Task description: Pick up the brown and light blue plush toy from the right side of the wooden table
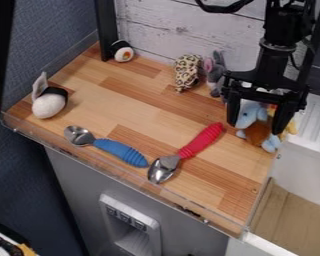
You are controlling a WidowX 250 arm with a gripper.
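We are seeing the hand (258, 116) hanging over the back right part of the wooden surface (142, 110), its two fingers standing wide apart. Between them, in our view, a blue plush toy (249, 116) with a brown part is sitting near the surface's right edge; we cannot tell whether they are touching it. A yellow-orange toy (291, 127) is showing beside it, partly behind the finger on the view's right. To the left, a grey toy (215, 75) is sitting beside a spotted toy (187, 72) near the back wall (163, 27). Nearer the front, we are looking at a red-handled spoon (201, 141) lying slantwise, its bowl resting near the handle end of a blue-handled spoon (121, 151).
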